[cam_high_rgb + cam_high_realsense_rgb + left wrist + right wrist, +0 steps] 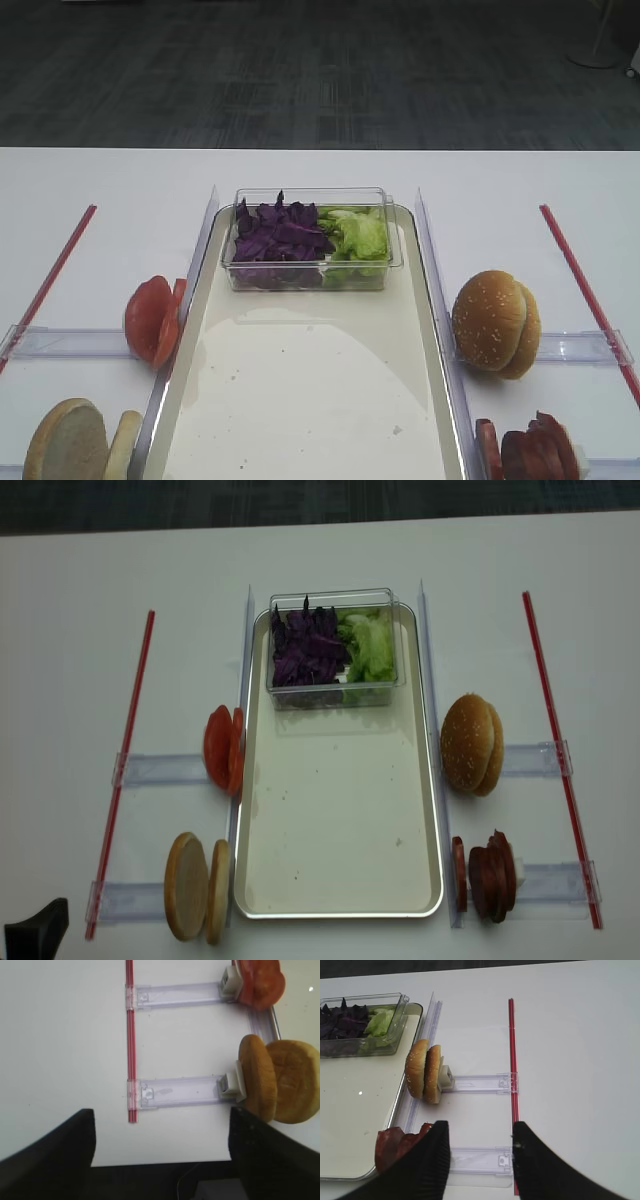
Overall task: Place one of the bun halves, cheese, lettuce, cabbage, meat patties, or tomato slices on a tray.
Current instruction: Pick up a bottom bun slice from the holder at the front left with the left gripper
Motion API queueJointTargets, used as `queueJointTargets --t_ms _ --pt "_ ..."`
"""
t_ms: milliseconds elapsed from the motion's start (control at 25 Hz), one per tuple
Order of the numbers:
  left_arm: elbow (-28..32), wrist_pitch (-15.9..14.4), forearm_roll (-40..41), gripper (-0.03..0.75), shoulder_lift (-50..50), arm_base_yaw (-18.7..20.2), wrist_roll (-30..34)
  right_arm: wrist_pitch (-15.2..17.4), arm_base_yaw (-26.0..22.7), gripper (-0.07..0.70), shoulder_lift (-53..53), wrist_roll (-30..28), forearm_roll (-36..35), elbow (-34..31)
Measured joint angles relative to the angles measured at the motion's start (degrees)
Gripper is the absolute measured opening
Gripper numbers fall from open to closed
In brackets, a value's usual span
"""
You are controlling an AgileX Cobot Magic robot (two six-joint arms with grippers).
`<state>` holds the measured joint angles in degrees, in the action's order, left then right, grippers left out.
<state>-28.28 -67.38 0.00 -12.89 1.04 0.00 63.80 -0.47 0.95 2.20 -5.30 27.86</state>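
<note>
You see the long cream-white tray w/ thin metal rim in the middle of the white table; its glossy surface is bare except for the clear plastic tub at the far end. In the tub, dark purple shredded cabbage is on the left, light green crinkled lettuce on the right, touching each other.

Left of the tray, the red-orange tomato slices stand on edge just beside the rim. Nearer to you, the flat pale bun halves w/ tan edge also stand on edge, approx. at the tray's near-left corner. Right of the tray are the domed sesame buns, and the dark red-brown meat patties at the near-right corner. Nothing from these is on the tray yet.

Your left gripper hangs over the table's near-left part, black fingers wide apart, nothing btw. them. Your right gripper is above the right side near the patties, fingers also apart and holding nothing.
</note>
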Motion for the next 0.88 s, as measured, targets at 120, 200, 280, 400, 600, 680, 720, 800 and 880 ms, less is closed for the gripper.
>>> queueJointTargets --t_ms 120,200,280,400,600,680,720,800,880 --pt "-0.1 0.1 0.0 0.520 -6.4 0.0 -0.3 0.0 0.0 0.337 0.0 0.0 0.0 0.0" --pt "-2.6 0.2 0.0 0.520 -11.9 0.0 -1.1 0.0 0.0 0.337 0.0 0.0 0.0 0.0" --pt "-4.6 -0.2 0.0 0.520 -14.7 0.0 -1.8 0.0 0.0 0.337 0.0 0.0 0.0 0.0" --pt "-7.5 -0.9 0.0 0.520 -18.9 0.0 -3.2 0.0 0.0 0.337 0.0 -0.1 0.0 0.0" --pt "-11.4 -2.3 0.0 0.520 -25.0 0.0 -4.4 0.0 0.0 0.337 0.0 -0.1 0.0 0.0" --pt "-14.2 -3.6 0.0 0.520 -30.2 0.0 -5.1 0.0 0.0 0.337 0.0 -0.1 0.0 0.0" --pt "-15.1 -3.7 0.0 0.520 -31.9 0.0 -5.2 0.0 0.0 0.337 0.0 -0.1 0.0 0.0" --pt "-17.5 -3.8 0.0 0.520 -37.1 0.0 -5.6 0.0 0.0 0.337 0.0 -0.1 0.0 0.0" --pt "-18.9 -3.8 0.0 0.520 -40.4 0.0 -5.8 0.0 0.0 0.337 0.0 -0.1 0.0 0.0"
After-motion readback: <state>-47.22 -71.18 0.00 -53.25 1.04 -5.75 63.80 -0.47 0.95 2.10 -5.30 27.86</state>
